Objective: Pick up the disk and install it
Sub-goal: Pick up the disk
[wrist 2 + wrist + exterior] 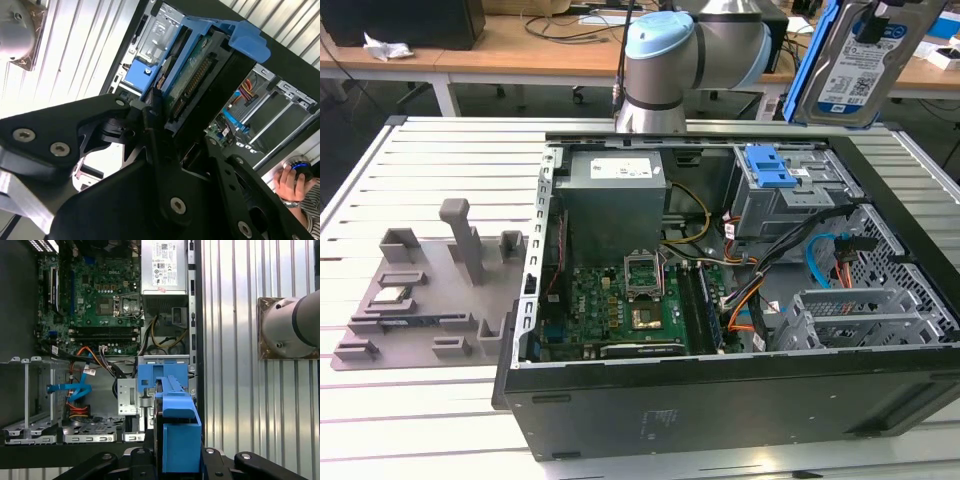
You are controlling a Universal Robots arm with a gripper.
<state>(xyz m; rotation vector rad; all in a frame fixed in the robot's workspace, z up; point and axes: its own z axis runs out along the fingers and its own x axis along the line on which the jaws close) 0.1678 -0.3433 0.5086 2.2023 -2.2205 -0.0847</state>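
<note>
Ribbed white metal slats form the worktop (430, 160), which carries the open black steel computer case (720, 410) at its middle. Above the case's far corner (over the grey drive cage (752, 208)) hangs the disk (855, 60), a flat silver slab in a blue plastic frame. The black-fingered gripper (176, 456) clamps it edgewise.

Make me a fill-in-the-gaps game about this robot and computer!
The pincer is ___ on the disk. The frame around the disk is coloured ___. The disk hangs ___ the open case.
Missing words: shut, blue, above.
</note>
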